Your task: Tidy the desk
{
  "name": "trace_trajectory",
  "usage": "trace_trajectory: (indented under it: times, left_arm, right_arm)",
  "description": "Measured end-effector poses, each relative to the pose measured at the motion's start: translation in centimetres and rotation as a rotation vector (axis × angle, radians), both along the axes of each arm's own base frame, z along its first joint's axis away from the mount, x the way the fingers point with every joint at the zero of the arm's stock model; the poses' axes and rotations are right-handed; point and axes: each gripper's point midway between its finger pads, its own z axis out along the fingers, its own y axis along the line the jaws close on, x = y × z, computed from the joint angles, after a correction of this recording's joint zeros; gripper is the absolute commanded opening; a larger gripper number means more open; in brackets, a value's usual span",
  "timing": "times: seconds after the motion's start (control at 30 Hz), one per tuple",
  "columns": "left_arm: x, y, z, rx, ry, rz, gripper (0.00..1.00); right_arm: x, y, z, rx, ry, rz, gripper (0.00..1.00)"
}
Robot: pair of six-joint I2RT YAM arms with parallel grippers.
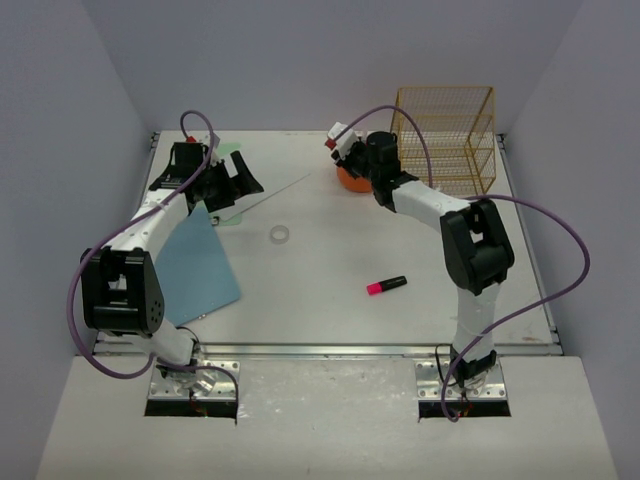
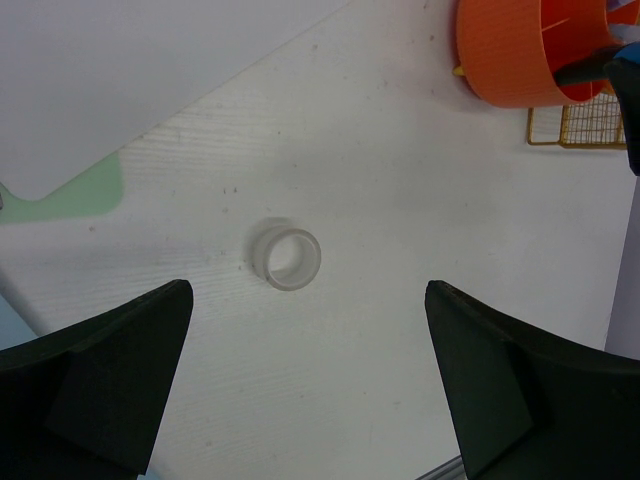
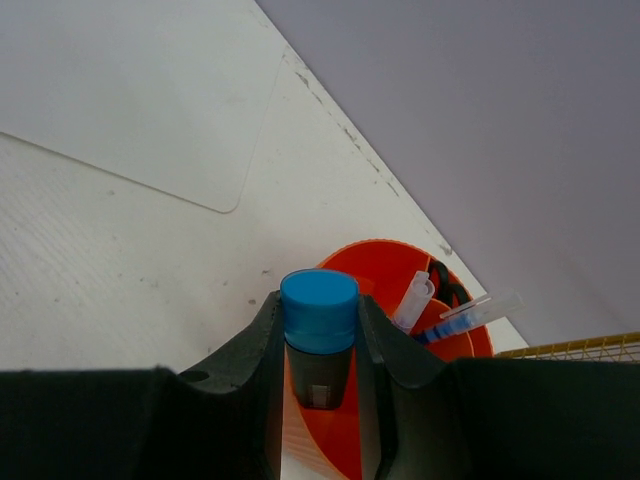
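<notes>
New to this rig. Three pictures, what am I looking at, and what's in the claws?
Two robot arms sit on a white desk. One picture looks down from above; the other two come from cameras on the wrists. The left gripper is wide open above a small clear tape roll. The right gripper is shut on a dark marker with a blue cap, over an orange round cup with pens inside. Also lying there: a pink highlighter, a blue sheet and a gold wire rack.

White desk [image 1: 330, 300], blue folder [image 1: 200, 265], tape roll [image 1: 280, 234], pink highlighter [image 1: 385, 285], orange cup [image 1: 350, 180], gold wire rack [image 1: 445, 140]
</notes>
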Motion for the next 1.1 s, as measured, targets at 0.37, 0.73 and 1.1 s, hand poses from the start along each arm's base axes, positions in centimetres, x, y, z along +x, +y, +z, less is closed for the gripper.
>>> trace_trajectory:
  times: [0.37, 0.73, 1.1]
  left_arm:
    - [-0.2, 0.0, -0.1, 0.0, 0.008, 0.0, 1.0]
    - [-0.5, 0.2, 0.8, 0.008, -0.017, 0.008, 1.0]
    - [-0.6, 0.9, 0.8, 0.045, -0.02, 0.029, 1.0]
  right_arm:
    - [-2.4, 0.2, 0.1, -0.027, 0.079, 0.069, 0.59]
    - [-14.7, -0.1, 5.6, -0.159, 0.263, 0.383, 0.35]
    - [-33.7, -4.7, -12.4, -0.767, 0.846, 0.63, 0.61]
